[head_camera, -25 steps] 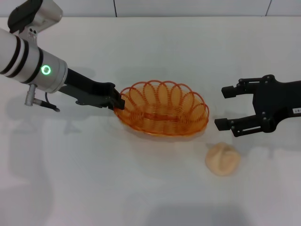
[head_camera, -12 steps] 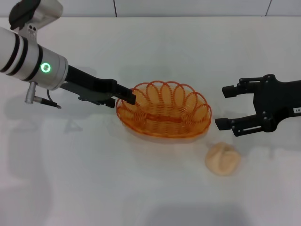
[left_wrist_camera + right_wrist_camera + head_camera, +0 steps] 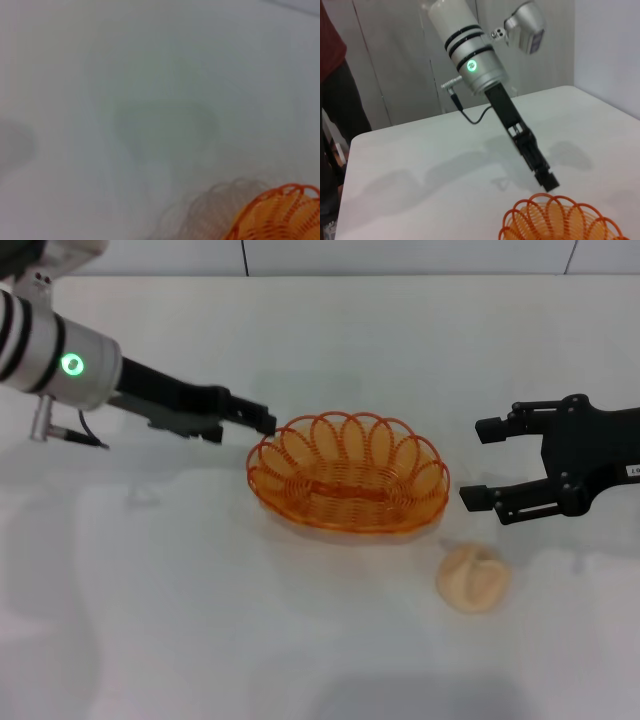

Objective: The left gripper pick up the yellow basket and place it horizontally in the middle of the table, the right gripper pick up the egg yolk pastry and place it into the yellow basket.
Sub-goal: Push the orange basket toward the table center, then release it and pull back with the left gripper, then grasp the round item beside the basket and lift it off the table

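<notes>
The yellow basket [image 3: 348, 474] is seen resting flat on the white bench [image 3: 200, 620], near the middle. The left hand [image 3: 266, 424] is held just off the basket's left rim, lifted clear of it; nothing is gripped, though how far its fingers are parted cannot be told. The right hand [image 3: 484, 462] is held wide open and empty, just right of the basket. The egg yolk pastry [image 3: 474, 579] is found on the bench below that hand, near the basket's right end.

A plain indoor test room or lab is suggested: a bare white table [image 3: 420, 165] is set before pale grey wall panels [image 3: 395, 60], and a person in a dark red shirt [image 3: 332, 90] is seen beside it.
</notes>
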Controlling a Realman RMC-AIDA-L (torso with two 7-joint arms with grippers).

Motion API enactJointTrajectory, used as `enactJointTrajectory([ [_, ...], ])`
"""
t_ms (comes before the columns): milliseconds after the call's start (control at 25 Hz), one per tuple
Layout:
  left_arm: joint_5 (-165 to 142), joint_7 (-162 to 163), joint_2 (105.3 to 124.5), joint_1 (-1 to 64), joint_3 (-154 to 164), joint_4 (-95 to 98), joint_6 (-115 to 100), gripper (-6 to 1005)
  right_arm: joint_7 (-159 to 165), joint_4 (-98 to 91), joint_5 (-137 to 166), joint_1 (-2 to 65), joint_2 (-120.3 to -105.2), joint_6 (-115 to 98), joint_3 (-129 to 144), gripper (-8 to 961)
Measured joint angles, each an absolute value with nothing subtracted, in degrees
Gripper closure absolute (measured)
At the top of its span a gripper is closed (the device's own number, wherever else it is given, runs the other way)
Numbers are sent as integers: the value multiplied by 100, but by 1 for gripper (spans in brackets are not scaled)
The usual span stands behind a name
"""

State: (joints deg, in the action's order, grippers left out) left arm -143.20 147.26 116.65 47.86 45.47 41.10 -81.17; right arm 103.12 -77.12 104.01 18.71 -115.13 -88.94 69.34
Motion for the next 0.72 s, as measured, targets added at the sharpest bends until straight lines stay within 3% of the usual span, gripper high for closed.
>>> enactJointTrajectory([
  [720,-12779,12729,11400,3977,4550,5313,-9212,110,10353,-7668,10396,1872,-11520,-8828,6943,183],
])
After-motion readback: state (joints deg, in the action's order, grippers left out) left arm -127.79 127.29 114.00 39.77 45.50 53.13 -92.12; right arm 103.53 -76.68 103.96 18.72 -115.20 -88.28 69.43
